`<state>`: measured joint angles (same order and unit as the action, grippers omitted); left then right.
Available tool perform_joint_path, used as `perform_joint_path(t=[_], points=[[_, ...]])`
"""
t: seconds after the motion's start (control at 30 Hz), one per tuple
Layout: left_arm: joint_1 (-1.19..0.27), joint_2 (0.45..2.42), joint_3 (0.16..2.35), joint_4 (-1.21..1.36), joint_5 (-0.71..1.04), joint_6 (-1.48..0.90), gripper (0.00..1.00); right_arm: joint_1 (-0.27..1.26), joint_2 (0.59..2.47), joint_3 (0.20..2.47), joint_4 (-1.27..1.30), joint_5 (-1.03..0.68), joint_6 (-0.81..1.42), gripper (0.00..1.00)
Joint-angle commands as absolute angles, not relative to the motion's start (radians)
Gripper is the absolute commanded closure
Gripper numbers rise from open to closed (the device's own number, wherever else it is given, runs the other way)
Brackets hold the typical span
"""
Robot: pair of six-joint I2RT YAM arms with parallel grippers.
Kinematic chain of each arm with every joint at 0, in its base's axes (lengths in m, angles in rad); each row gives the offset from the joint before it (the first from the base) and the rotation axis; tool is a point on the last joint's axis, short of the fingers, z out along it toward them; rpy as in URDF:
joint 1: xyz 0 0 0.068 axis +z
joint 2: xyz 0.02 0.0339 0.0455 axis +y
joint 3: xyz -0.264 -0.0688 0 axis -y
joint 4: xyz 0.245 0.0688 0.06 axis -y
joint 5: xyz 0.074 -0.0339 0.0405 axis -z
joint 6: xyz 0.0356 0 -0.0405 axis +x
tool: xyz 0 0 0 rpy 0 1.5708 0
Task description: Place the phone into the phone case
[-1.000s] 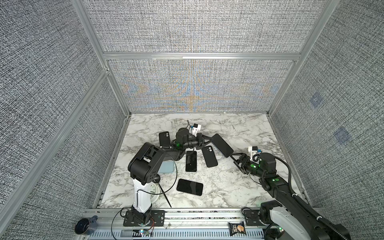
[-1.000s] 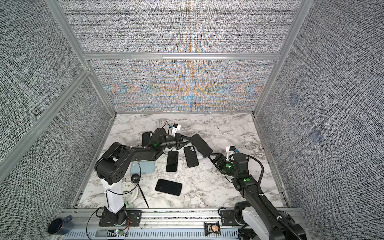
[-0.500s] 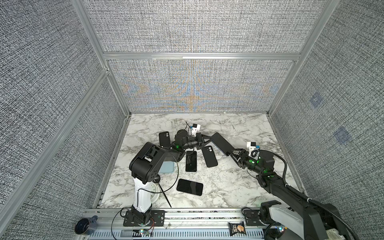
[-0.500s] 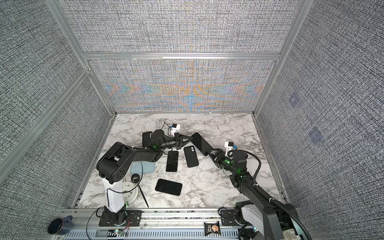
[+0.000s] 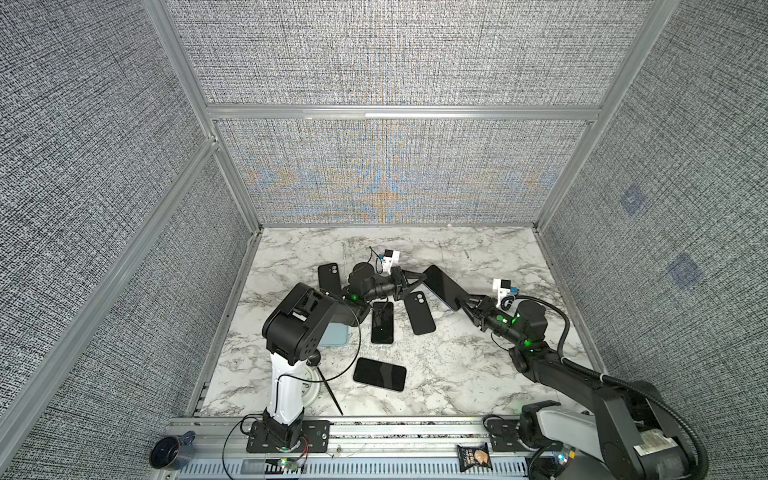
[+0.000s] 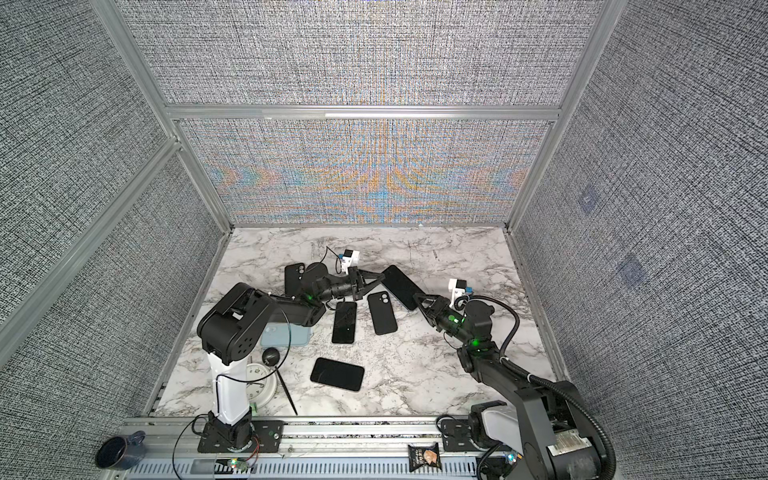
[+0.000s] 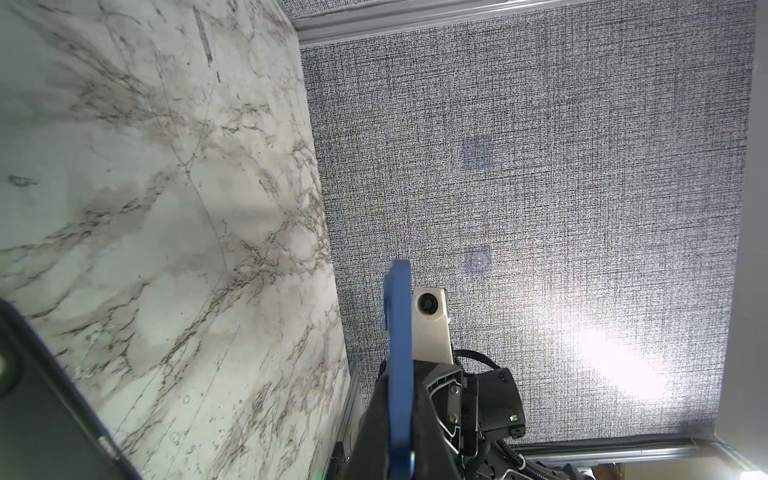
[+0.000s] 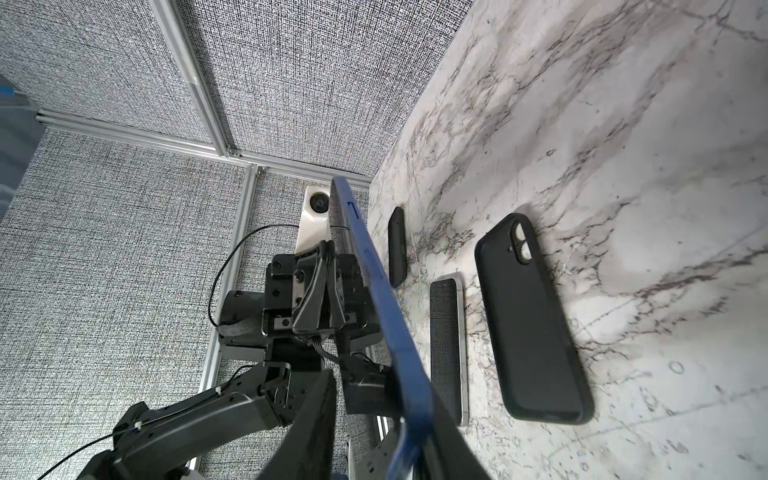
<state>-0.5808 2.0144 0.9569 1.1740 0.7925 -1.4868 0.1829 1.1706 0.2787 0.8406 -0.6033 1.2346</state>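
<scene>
Right wrist view gives the detail: the slim blue-edged phone (image 8: 374, 291) with a dark glass face runs edge-on between that arm's fingers (image 8: 316, 407). A gap shows beside one of them — the jaws straddle its end but do not pinch it yet. In both top views the right gripper (image 5: 464, 302), which stood just short of the phone a second ago with jaws wide, has come up to its lower-right end and is narrowing. The left gripper (image 5: 417, 281) stays clamped on the upper-left end, so the phone hangs tilted in the air between the two arms, above the marble table (image 5: 457, 374). A black rubbery phone case (image 5: 419, 312) with a twin camera cut-out lies flat just below and left of it. This reads as a handover — insertion has not begun.
</scene>
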Motion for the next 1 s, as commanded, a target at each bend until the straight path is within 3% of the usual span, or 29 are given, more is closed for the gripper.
perform_joint_path(t=[0.0,0.33,0.53,0.8,0.97], points=[[-0.580,2.020,0.953,1.247,0.788,-1.499,0.98,0.183,1.151,0.279,0.873,-0.602,1.226,0.71],[-0.580,2.014,0.939,1.248,0.788,-1.490,0.98,0.183,1.111,0.294,0.792,-0.592,1.205,0.80],[-0.580,2.006,0.923,1.240,0.786,-1.471,0.92,0.183,1.111,0.302,0.767,-0.594,1.206,0.86],[-0.580,1.971,0.892,1.158,0.785,-1.388,0.61,0.180,1.070,0.328,0.643,-0.585,1.170,0.91],[-0.557,1.897,0.878,0.940,0.798,-1.219,0.46,0.158,0.992,0.349,0.466,-0.575,1.106,0.93]])
